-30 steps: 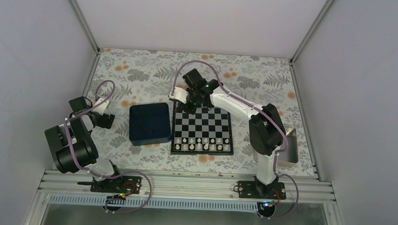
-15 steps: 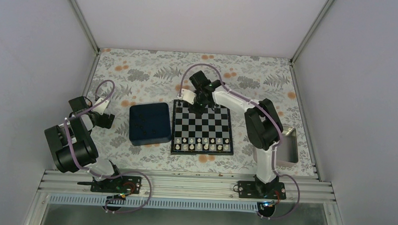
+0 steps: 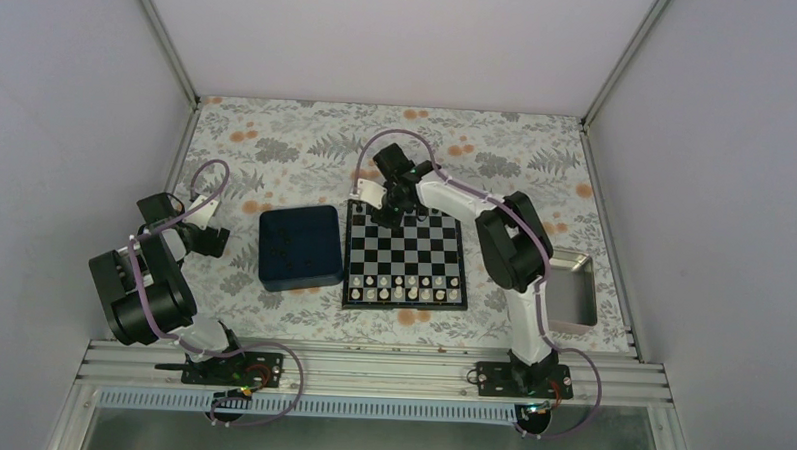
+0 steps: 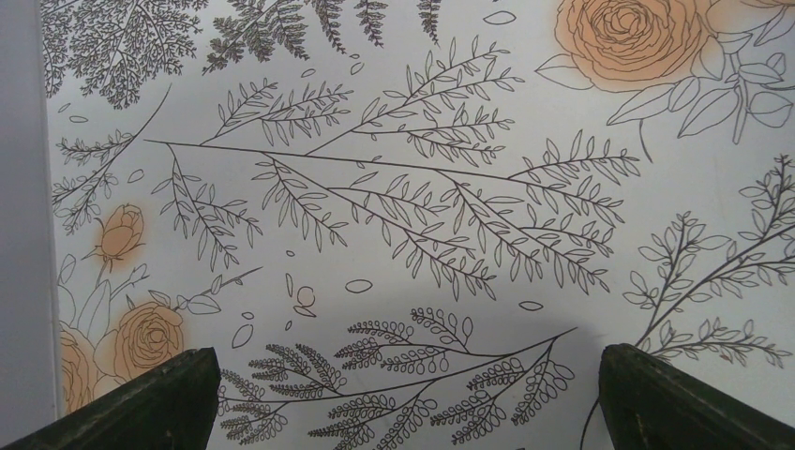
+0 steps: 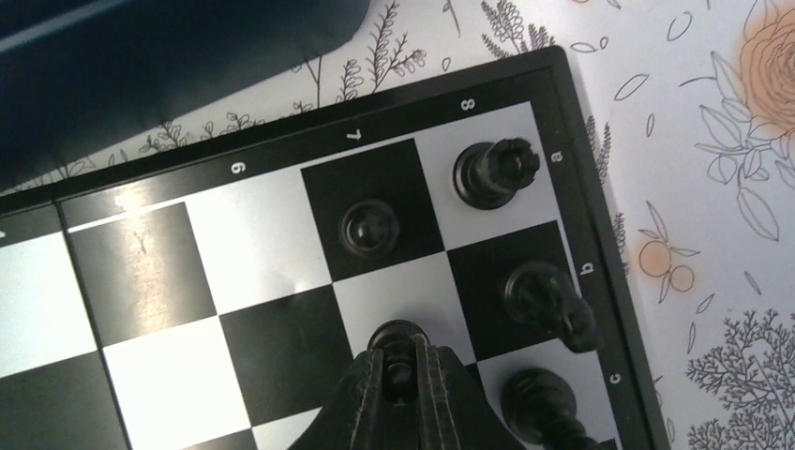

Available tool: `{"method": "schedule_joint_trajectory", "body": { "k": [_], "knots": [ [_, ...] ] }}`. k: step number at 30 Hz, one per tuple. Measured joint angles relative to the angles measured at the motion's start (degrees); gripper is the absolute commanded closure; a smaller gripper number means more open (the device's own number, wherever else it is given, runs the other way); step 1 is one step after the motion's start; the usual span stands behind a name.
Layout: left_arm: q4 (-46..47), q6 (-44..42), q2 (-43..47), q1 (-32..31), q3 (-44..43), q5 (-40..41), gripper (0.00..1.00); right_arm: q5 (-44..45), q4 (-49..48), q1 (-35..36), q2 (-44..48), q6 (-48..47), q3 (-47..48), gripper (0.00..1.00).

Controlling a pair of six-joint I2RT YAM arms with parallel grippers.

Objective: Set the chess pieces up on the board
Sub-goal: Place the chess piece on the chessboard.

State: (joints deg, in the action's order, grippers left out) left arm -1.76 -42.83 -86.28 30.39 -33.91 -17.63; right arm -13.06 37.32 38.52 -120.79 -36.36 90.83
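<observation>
Jaws of the left gripper (image 4: 401, 380) gape wide above the flowered cloth (image 4: 422, 187). Those of the right gripper (image 5: 398, 380) pinch a black pawn (image 5: 397, 336) at a pale square near the corner of the board (image 5: 141, 281). Its border reads 8, 7 and a, b, c. Four other black pieces (image 5: 495, 171) stand close by.

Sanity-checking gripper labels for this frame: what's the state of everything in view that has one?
left gripper, open, holding nothing.
right gripper, shut on black piece, over a pale square.
board, flat, partly set.
other black pieces, four upright at the board's corner.
white pieces, upright in two near rows.
</observation>
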Motion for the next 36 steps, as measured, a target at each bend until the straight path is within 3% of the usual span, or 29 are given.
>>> {"method": "schedule_joint_trajectory", "body": {
  "k": [21, 36],
  "knots": [
    [0.15, -0.02, -0.68, 0.09, -0.37, -0.76, 0.00, -0.20, -0.24, 0.00, -2.95, -0.02, 2.89, 0.89],
    [0.15, -0.02, -0.68, 0.09, -0.37, -0.90, 0.00, -0.55, 0.13, 0.00, -2.95, -0.04, 2.91, 0.92]
  ]
}}
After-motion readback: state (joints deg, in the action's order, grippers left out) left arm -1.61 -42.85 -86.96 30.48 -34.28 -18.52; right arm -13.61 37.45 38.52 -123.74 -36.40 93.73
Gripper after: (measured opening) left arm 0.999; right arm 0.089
